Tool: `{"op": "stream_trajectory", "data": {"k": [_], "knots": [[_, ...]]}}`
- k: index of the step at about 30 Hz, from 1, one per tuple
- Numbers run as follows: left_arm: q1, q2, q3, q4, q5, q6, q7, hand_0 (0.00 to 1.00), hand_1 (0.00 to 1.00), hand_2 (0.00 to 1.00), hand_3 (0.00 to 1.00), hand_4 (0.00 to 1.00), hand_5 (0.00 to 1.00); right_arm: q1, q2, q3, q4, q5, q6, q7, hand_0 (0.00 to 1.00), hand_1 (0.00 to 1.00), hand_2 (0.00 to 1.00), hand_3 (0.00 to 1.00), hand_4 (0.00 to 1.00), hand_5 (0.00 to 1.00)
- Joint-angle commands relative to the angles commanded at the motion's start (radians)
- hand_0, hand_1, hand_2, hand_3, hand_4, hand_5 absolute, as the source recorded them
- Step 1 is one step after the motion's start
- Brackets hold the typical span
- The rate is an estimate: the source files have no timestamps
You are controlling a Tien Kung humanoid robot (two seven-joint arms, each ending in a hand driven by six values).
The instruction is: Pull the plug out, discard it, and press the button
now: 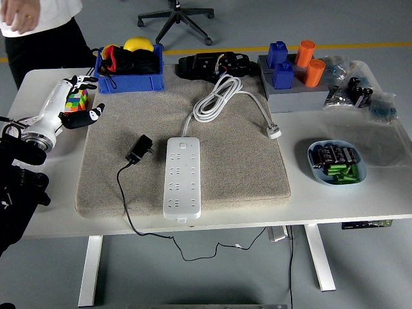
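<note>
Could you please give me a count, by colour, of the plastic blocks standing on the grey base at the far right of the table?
Blue blocks: 2
Orange blocks: 2
Total: 4, all on the grey base.

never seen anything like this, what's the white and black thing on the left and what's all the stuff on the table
That is a humanoid robot's left arm, ending in a five-fingered left hand; its fingers are spread and hold nothing. The camera sits high on the robot, looking down over the white table. On a beige mat lie a white power strip and, beside it, an unplugged black plug with its cord. Around them: a blue bin, a colour cube, and a bowl of batteries. A person stands top left.
</note>
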Motion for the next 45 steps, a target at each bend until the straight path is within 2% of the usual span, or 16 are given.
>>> {"op": "stream_trajectory", "data": {"k": [8,16,22,26,29,35,45], "knots": [[0.021,0.004,-0.057,-0.010,-0.004,0.001,-0.003,0.867,0.872,0.814,0.848,0.729,0.040,0.002,0.001,0.001,0.000,-0.001,0.000,0.002,0.745,0.680,0.643,0.612,0.660,0.477],[0.010,0.017,-0.065,-0.010,-0.005,0.007,-0.017,0.868,0.869,0.802,0.848,0.731,0.051,0.004,-0.001,0.002,0.000,0.000,-0.002,0.002,0.745,0.680,0.644,0.612,0.660,0.478],[0.009,0.014,-0.082,-0.013,-0.002,0.006,-0.017,0.867,0.869,0.801,0.844,0.742,0.067,0.005,-0.005,0.001,0.000,-0.001,-0.004,-0.001,0.745,0.680,0.644,0.612,0.659,0.478],[-0.013,0.012,-0.102,-0.011,-0.003,0.005,-0.018,0.866,0.865,0.798,0.844,0.742,0.069,0.035,-0.001,-0.005,0.000,-0.005,-0.001,-0.005,0.745,0.680,0.644,0.612,0.659,0.477],[-0.032,0.022,-0.095,-0.005,-0.004,0.005,-0.016,0.866,0.865,0.798,0.844,0.742,0.069,0.049,-0.004,-0.014,0.000,-0.012,-0.001,-0.007,0.745,0.680,0.644,0.612,0.659,0.477],[0.003,0.018,-0.091,-0.014,-0.009,0.001,-0.014,0.866,0.863,0.796,0.843,0.737,0.077,0.025,-0.017,-0.030,0.000,0.003,-0.009,0.000,0.745,0.680,0.645,0.612,0.660,0.477],[0.006,0.020,-0.091,-0.023,-0.011,0.000,-0.013,0.864,0.856,0.792,0.842,0.735,0.081,0.020,-0.012,-0.015,0.000,-0.007,-0.002,-0.003,0.745,0.680,0.646,0.613,0.660,0.476]]}}
